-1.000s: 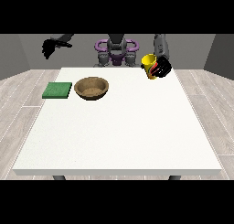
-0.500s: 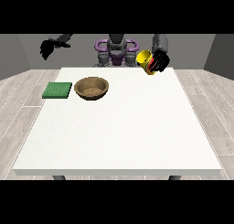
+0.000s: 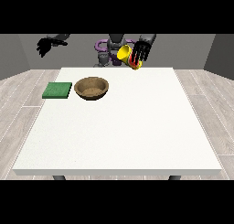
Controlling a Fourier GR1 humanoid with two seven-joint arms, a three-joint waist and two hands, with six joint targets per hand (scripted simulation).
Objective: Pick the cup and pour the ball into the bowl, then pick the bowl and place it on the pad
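A yellow cup (image 3: 125,54) with a red patch hangs above the table's far edge, tilted with its mouth towards the view's left. The hand at the view's right (image 3: 141,52) has its fingers curled round it. The ball does not show. A brown wooden bowl (image 3: 92,88) stands on the table left of centre, well below and left of the cup. A green pad (image 3: 57,90) lies flat just left of the bowl. The hand at the view's left (image 3: 45,45) hovers high beyond the table's far left corner, holding nothing, fingers hanging relaxed.
The white table (image 3: 123,136) spreads wide towards the camera. Grey wooden floor shows on both sides. The robot's torso (image 3: 112,49) stands behind the far edge.
The hand at the view's right has carried the cup up and to the left, and the cup has tipped further over. The other hand has barely moved.
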